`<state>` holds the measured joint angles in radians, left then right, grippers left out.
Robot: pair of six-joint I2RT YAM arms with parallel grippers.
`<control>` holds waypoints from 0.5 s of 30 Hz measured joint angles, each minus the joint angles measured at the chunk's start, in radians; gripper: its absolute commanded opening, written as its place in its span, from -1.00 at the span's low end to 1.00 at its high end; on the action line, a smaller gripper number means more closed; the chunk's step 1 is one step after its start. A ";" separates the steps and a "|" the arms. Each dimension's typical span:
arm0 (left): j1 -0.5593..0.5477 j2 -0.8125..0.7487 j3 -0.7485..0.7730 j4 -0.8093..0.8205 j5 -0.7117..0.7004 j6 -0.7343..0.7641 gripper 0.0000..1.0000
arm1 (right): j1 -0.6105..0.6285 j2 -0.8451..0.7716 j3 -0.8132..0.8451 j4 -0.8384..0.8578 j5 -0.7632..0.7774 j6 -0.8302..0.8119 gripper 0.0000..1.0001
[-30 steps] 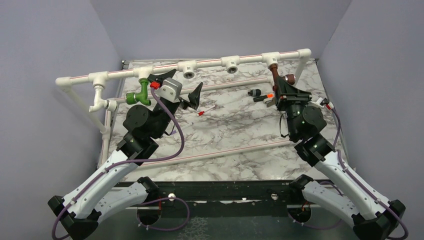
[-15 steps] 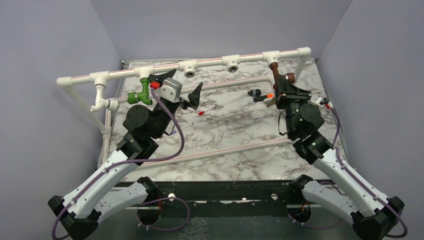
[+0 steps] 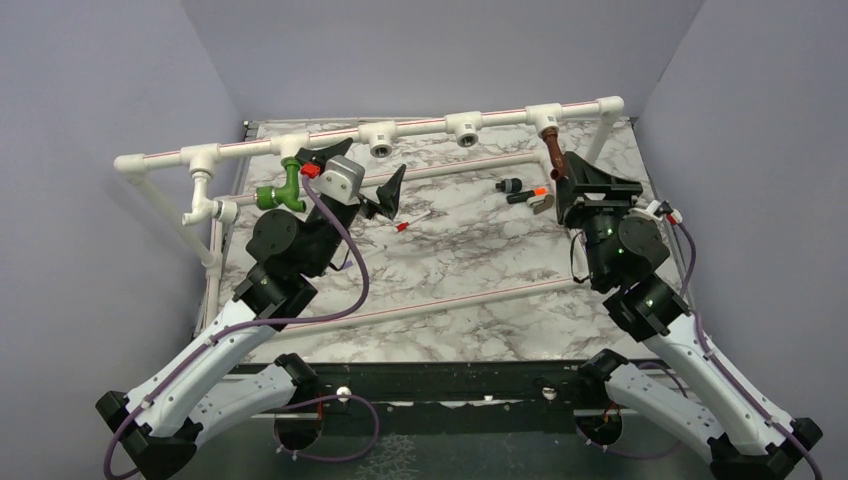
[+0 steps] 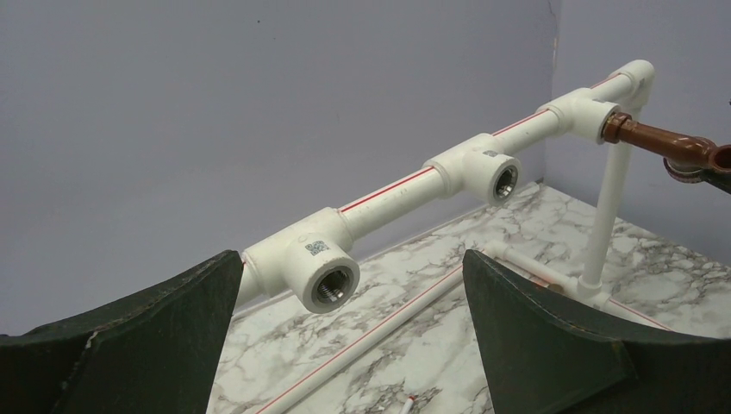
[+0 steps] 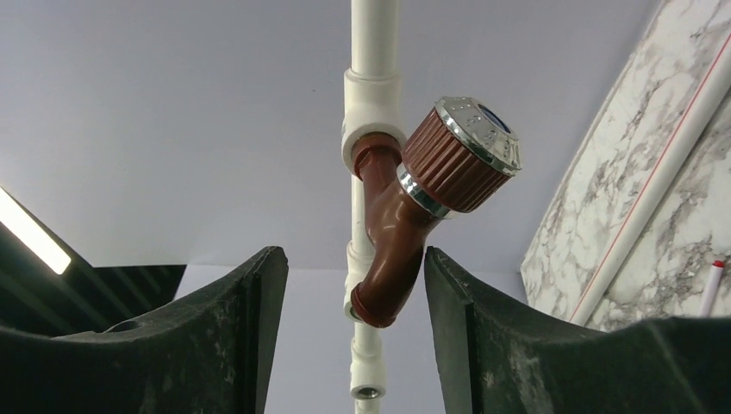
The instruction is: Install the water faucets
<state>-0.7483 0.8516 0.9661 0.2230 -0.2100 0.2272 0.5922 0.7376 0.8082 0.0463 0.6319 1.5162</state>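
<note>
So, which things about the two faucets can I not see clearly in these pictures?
- Top view: the brown faucet has its knob hidden behind the right hand.
- Top view: the green faucet is too small to show how far it is screwed in.
- Left wrist view: the right edge cuts off the brown faucet; the green faucet is out of frame.
- Right wrist view: the brown faucet's thread is hidden inside the fitting.
</note>
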 measured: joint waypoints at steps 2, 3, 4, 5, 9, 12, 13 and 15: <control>0.000 0.001 0.000 0.000 0.000 0.000 0.98 | 0.000 -0.014 0.013 -0.047 0.000 -0.005 0.32; 0.000 0.002 0.000 0.000 0.000 0.000 0.98 | 0.000 -0.023 0.017 -0.068 0.001 -0.007 0.33; 0.000 0.003 0.000 0.000 0.000 0.000 0.98 | 0.000 -0.031 0.021 -0.088 0.001 -0.012 0.34; 0.000 0.005 0.000 0.000 0.000 0.000 0.98 | 0.000 -0.041 0.023 -0.105 0.001 -0.021 0.35; 0.000 0.009 0.000 0.000 0.000 0.000 0.98 | 0.000 -0.061 0.053 -0.188 -0.001 -0.075 0.37; 0.000 0.009 0.000 0.000 0.000 0.000 0.98 | 0.000 -0.064 0.102 -0.254 -0.002 -0.134 0.38; 0.000 0.009 0.000 0.000 0.000 0.000 0.98 | 0.000 -0.065 0.116 -0.272 -0.003 -0.158 0.38; 0.000 0.009 0.000 0.000 0.000 0.000 0.98 | 0.000 -0.070 0.133 -0.296 -0.006 -0.212 0.38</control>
<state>-0.7483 0.8604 0.9661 0.2230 -0.2100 0.2272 0.5922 0.6678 0.9413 -0.2501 0.6254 1.3045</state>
